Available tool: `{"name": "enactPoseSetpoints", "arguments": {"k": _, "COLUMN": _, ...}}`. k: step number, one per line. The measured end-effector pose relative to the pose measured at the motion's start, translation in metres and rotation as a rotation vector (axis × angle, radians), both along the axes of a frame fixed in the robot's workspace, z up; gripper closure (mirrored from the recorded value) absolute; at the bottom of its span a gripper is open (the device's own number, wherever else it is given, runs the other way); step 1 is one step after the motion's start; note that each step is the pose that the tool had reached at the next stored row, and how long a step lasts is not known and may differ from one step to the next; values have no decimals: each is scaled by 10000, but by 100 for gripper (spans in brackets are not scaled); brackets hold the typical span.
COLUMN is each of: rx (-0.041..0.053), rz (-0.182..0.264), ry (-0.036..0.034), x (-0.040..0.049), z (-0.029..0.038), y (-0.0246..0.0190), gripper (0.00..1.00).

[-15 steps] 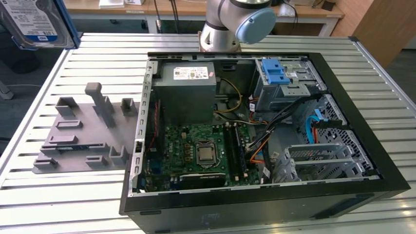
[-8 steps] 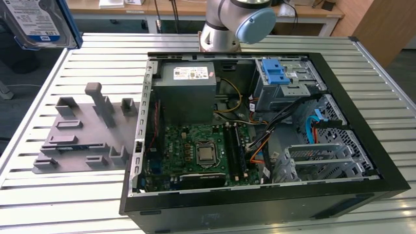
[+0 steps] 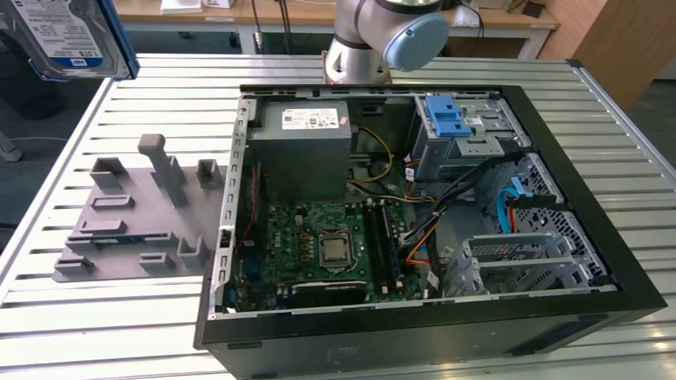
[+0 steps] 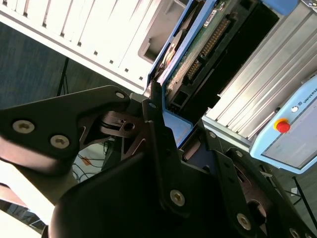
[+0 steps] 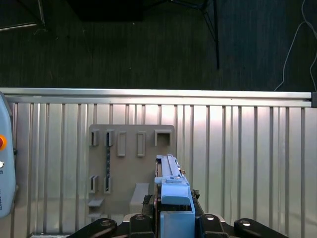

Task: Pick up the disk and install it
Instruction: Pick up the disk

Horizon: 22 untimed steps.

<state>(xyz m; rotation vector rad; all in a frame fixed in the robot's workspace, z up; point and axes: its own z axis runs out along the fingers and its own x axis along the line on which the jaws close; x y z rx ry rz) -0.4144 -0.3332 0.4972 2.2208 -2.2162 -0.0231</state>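
Note:
The disk hangs high above the table's far corner at the exterior view's left, its blue-and-white label facing the camera and blue rails along its edges. In the first wrist view the disk shows edge-on with a blue rail, and my gripper is shut on it from both sides. The second wrist view shows the disk's green circuit-board side, clamped between the black fingers of the gripper.
An open computer case lies on the slatted aluminium table, with a blue-latched drive cage at its far right and a grey power supply box. A grey fixture plate lies beside the case. The arm's base stands behind.

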Motion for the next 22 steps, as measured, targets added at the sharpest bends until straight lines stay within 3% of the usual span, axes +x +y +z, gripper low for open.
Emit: {"name": "enactPoseSetpoints", "arguments": {"k": 22, "rx": 0, "rz": 0, "ry": 0, "x": 158, "z": 0, "y": 0, "gripper": 64}}
